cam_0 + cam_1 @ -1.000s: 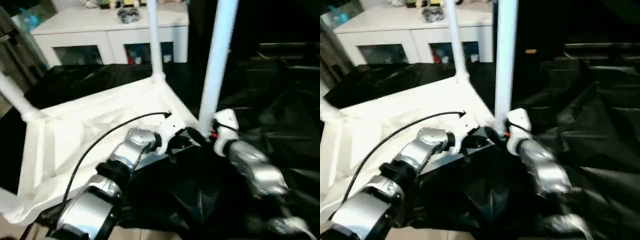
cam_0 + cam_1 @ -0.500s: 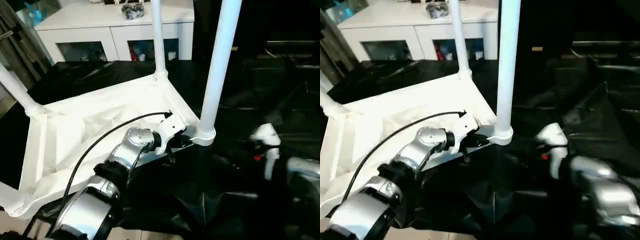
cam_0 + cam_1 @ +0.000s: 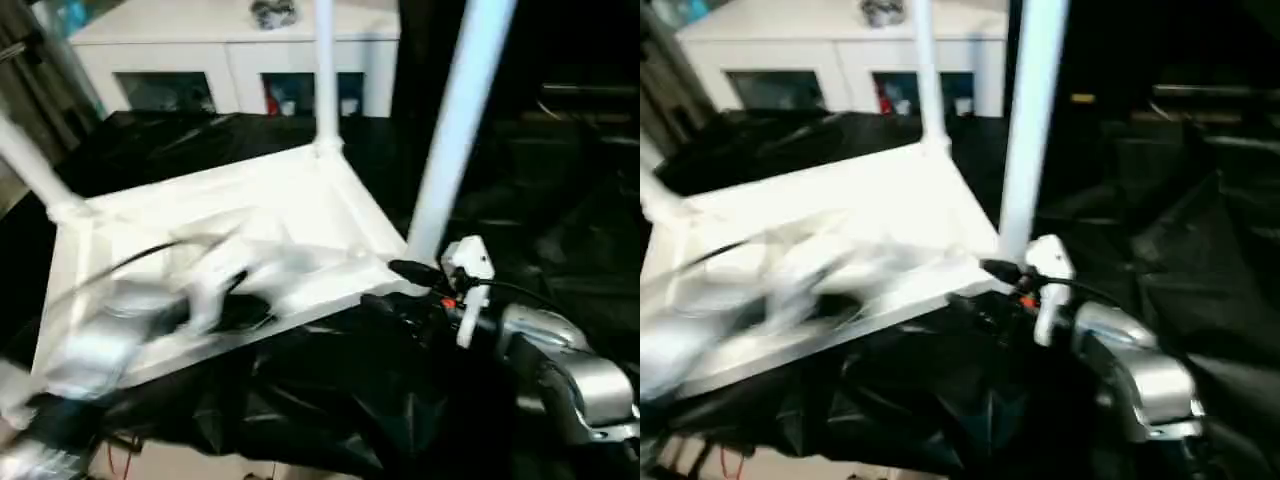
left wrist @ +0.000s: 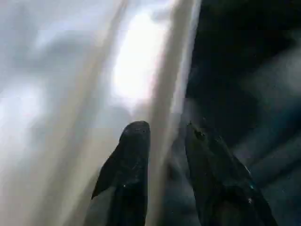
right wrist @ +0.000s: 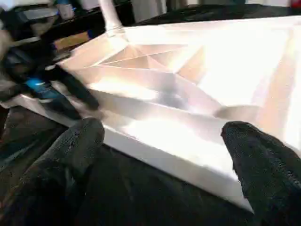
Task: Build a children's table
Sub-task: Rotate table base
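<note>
Left pincer sits slightly parted over the tabletop edge, gripping nothing as far as I can tell. Tabletop's upside down on black sheeting, legs standing in the sockets, so mostly built I'd guess. Right pincer is spread wide and empty near that rim.

The upturned square plastic tabletop is white, its ribbed underside glowing cream where light catches it, and the long tubular legs are white too. It lies on glossy black sheeting, before a white glass-doored cabinet.
</note>
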